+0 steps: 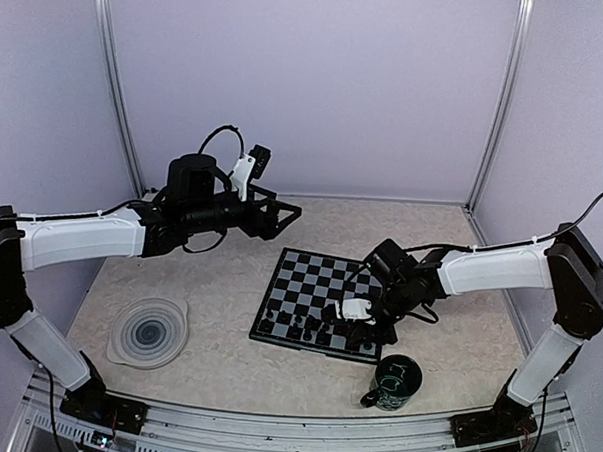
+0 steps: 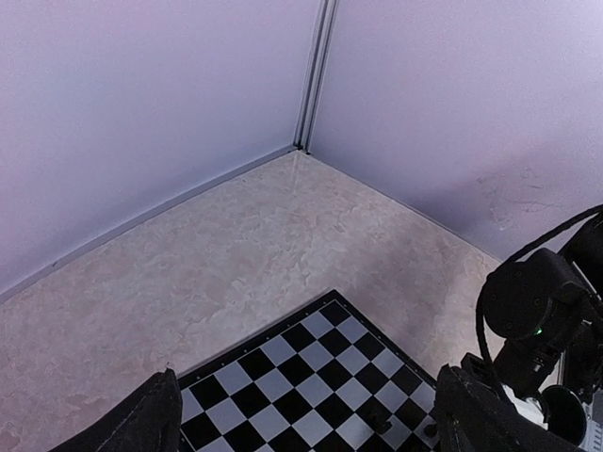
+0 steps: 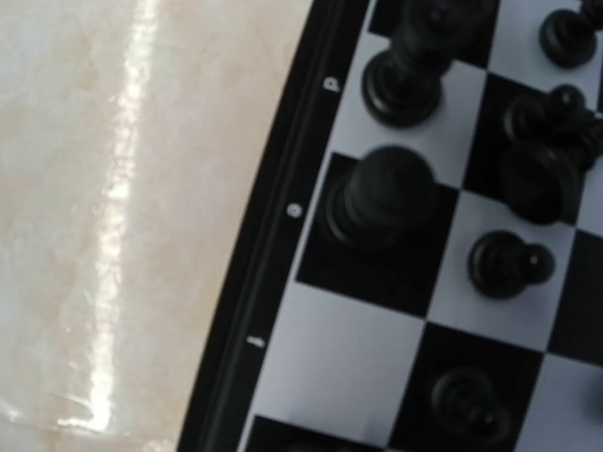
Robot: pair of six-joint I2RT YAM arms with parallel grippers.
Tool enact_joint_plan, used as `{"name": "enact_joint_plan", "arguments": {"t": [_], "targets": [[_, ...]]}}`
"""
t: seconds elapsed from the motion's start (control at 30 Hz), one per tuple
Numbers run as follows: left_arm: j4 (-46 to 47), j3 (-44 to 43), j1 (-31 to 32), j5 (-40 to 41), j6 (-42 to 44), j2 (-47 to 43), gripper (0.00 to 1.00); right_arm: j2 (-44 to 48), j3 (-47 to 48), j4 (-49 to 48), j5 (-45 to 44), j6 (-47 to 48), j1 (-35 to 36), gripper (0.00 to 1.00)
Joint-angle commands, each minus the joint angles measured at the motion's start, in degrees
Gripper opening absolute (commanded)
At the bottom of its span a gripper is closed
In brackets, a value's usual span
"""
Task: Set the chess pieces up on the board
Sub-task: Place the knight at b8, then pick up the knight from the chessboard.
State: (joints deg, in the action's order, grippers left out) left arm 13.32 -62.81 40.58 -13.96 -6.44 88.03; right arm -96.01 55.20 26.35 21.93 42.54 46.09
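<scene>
While the right gripper (image 1: 346, 316) hangs low over the board's (image 1: 315, 272) near right corner, among the chess pieces (image 1: 302, 331) lining its near rows, probably to seat one on its square, its fingers are slightly parted and opening, though I cannot tell whether it still grips anything. The left gripper (image 1: 287, 217) hovers beyond the board's far left corner, spread wide and empty, likely out of the way.

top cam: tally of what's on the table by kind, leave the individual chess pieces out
chessboard: 1
dark green mug: 1
grey spiral plate: 1
Total: 3
</scene>
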Motion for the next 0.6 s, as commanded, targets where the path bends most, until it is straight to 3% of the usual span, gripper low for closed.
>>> {"name": "enact_joint_plan", "arguments": {"t": [0.0,0.2,0.4,0.47,0.57], "targets": [[-0.95,-2.75,-0.24,-1.51,-0.53,0.76,0.92,0.91,0.98,1.47,1.15,-0.09,0.52,0.20],[-1.55,-2.96,-0.24,-1.90,-0.18,0.49,0.92,3.62,7.99,6.13,6.12,0.71,-2.56,0.30],[-5.61,-4.62,0.47,-0.90,1.53,1.07,0.91,0.55,14.68,7.61,9.00,0.62,-10.19,0.31],[-10.07,-7.06,1.16,0.21,2.96,2.54,0.86,-0.56,16.00,7.11,9.35,-0.06,-12.96,0.30],[-20.26,-13.48,2.33,2.64,3.84,7.16,0.70,-0.58,16.53,5.60,11.77,-2.46,-17.33,0.30]]}}
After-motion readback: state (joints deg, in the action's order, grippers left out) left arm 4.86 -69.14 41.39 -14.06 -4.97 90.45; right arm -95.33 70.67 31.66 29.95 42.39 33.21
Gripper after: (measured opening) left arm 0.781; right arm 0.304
